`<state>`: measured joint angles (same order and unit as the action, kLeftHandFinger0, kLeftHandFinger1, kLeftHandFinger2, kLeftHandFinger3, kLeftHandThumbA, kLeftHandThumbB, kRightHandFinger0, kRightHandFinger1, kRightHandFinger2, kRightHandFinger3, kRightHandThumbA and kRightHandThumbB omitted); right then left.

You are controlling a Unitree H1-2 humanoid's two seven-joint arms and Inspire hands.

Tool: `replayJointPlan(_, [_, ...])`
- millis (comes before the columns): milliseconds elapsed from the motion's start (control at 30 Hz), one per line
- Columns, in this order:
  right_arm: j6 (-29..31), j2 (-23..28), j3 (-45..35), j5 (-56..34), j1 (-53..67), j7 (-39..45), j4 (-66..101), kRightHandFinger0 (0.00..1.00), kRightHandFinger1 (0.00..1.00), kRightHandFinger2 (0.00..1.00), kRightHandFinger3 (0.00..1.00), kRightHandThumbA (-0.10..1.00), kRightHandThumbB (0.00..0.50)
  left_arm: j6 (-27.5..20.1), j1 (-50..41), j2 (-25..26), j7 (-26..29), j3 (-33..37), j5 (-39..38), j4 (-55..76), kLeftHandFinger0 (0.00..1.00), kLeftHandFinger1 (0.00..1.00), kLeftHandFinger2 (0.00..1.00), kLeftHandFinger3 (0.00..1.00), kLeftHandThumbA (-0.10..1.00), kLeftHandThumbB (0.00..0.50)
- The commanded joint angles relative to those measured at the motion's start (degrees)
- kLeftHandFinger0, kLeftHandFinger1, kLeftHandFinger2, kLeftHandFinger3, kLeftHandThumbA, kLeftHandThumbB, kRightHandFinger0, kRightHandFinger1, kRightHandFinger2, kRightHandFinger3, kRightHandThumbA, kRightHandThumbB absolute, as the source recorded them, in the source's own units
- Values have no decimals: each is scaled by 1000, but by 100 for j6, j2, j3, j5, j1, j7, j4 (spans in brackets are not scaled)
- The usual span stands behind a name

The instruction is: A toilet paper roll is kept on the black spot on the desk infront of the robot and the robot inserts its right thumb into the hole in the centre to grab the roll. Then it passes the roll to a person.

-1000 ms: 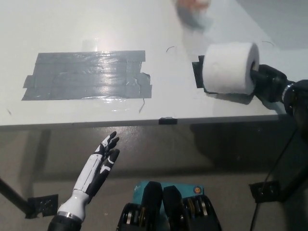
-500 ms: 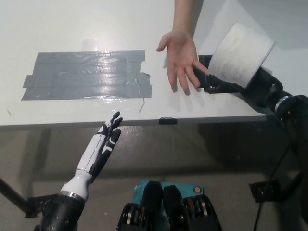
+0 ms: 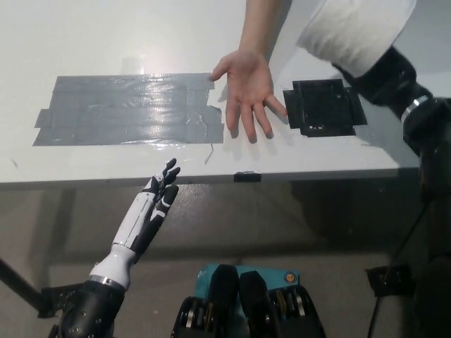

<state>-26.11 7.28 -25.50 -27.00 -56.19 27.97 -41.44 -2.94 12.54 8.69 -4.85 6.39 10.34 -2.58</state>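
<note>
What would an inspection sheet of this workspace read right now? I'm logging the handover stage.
Surface: white desk, flat, with a grey tape patch on its left half.
Job's things: white toilet paper roll lifted clear of the black square spot, which lies bare.
Person: open palm-up hand resting on the desk between tape patch and spot.
Clutter: nothing seen.
Hands: black right hand carries the roll at the upper right; white left hand idle below the desk edge, fingers apart.
Cables: thin dark cable under the desk at right.
Surroundings: grey floor below.
</note>
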Motion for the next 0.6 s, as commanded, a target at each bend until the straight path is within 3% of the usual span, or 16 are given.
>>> replayJointPlan(0, [-81, 253, 607, -371, -187, -287, 668, 0, 466, 895, 1000, -100, 100, -80, 114, 38, -52, -9, -32, 36, 1000, 1000, 1000, 1000, 972, 63])
replayJointPlan(100, [-81, 381, 903, -179, -187, -514, 767, 0, 482, 926, 1000, -100, 100, -88, 99, 46, -60, 3, -22, 23, 1000, 1000, 1000, 1000, 970, 61])
replayJointPlan(200, [-81, 562, 1329, 272, -310, -772, 751, 0, 494, 907, 1000, -100, 138, -108, 103, 42, -56, 5, -25, 4, 1000, 1000, 1000, 1000, 962, 57])
replayJointPlan(367, [-26, 661, 1622, 657, -468, -895, 432, 0, 471, 866, 1000, -100, 157, -108, 74, 37, -54, 13, -20, -3, 1000, 1000, 1000, 1000, 958, 59])
replayJointPlan(533, [175, 644, 1799, 827, -807, -991, -293, 24, 519, 919, 1000, -100, 165, -144, 40, 43, -54, 24, -10, 1, 1000, 1000, 1000, 1000, 947, 50])
replayJointPlan(567, [347, 642, 1978, 1041, -962, -1016, -554, 31, 524, 886, 1000, -100, 194, -107, 35, 39, -57, 20, -16, 3, 1000, 1000, 1000, 1000, 945, 51])
